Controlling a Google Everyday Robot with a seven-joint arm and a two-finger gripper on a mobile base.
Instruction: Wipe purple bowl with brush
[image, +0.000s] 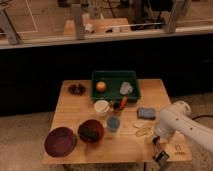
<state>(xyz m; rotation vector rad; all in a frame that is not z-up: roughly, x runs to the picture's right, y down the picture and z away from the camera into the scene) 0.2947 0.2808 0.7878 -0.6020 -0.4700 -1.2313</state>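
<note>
The purple bowl (60, 141), wide and shallow, sits at the table's front left corner. The deeper red-brown bowl (91, 131) stands just to its right with a dark blocky sponge (90, 133) inside. My white arm (175, 120) reaches in from the right, and my gripper (160, 153) hangs low at the table's front right edge, far from the purple bowl. I cannot pick out the brush. A dark slim thing (116, 105) beside a red one lies between the white cup and the tray, and I cannot tell what it is.
A green tray (115, 75) at the back holds an orange ball (101, 86) and a grey lump (126, 88). A white cup (102, 107), a blue cup (113, 123), a blue-grey sponge (146, 113), a thin yellow utensil (142, 131) and a small dark item (76, 89) are on the wooden table (75, 112).
</note>
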